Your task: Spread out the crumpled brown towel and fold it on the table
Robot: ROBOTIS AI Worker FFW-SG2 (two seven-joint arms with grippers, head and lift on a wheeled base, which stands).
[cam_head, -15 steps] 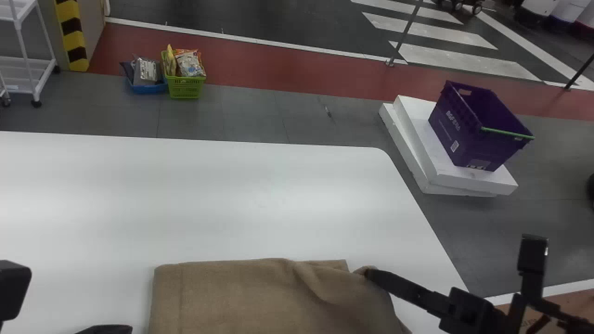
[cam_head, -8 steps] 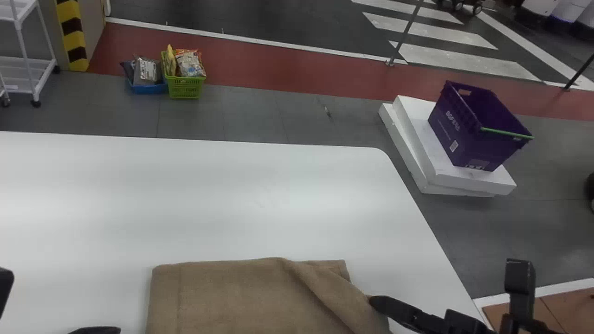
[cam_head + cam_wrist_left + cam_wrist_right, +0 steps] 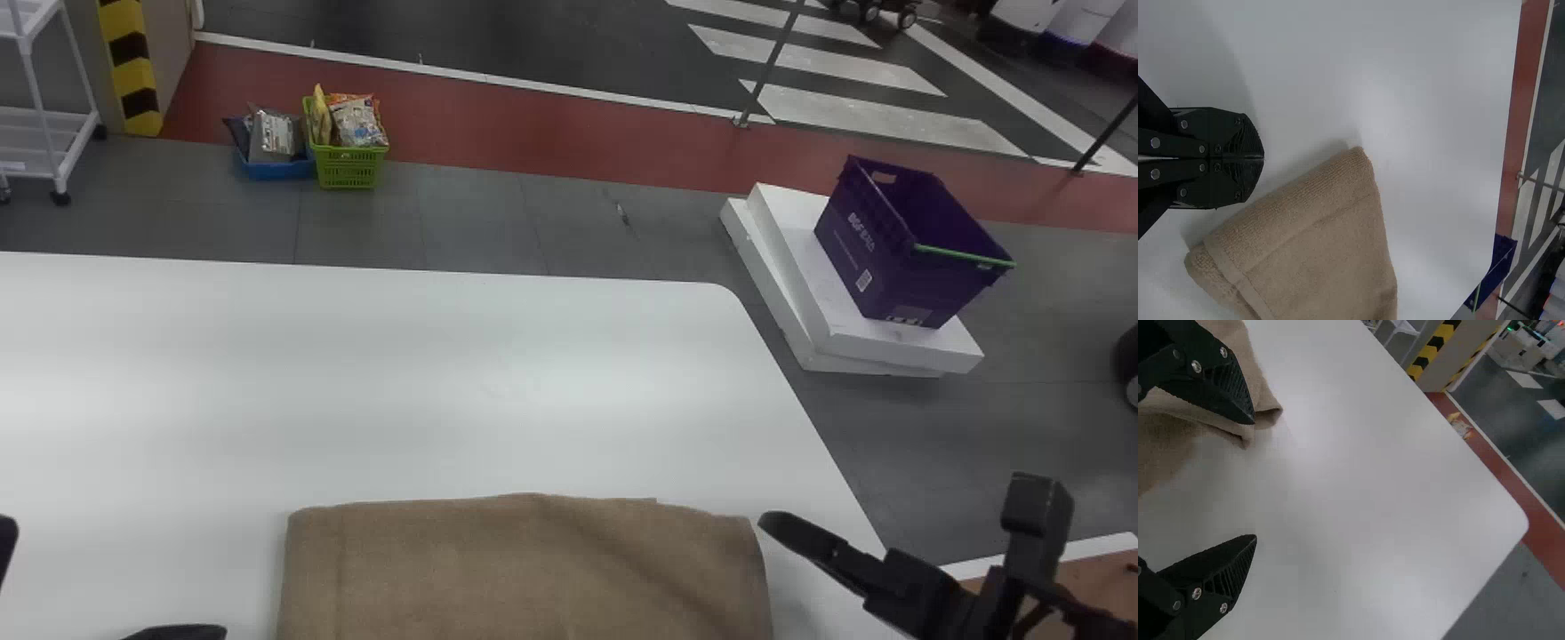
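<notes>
The right arm comes in low from the bottom right corner of the head view, and its gripper (image 3: 867, 569) slants up and leftward, one tapered finger pointing just beside the far right corner of the brown towel (image 3: 524, 560). In the right wrist view the right gripper (image 3: 1255, 480) has released its hold — its two fingers are spread wide, with nothing pinched between them. One finger overlaps the towel's corner in that view, though whether it touches the cloth I cannot tell; the other is over the bare white tabletop (image 3: 427, 373).

The left gripper (image 3: 182, 633) sits at the bottom of the head view, towards the left and apart from the towel. The left wrist view shows the left gripper (image 3: 1263, 158) clenched, its fingertips pressed together on no cloth, near the towel's rounded edge.

The towel lies on the near part of the tabletop, between the two grippers, and runs out of the head view's bottom edge. It is doubled over in layers — mostly flat, with soft ripples towards its right side and a stitched band near its left edge.
</notes>
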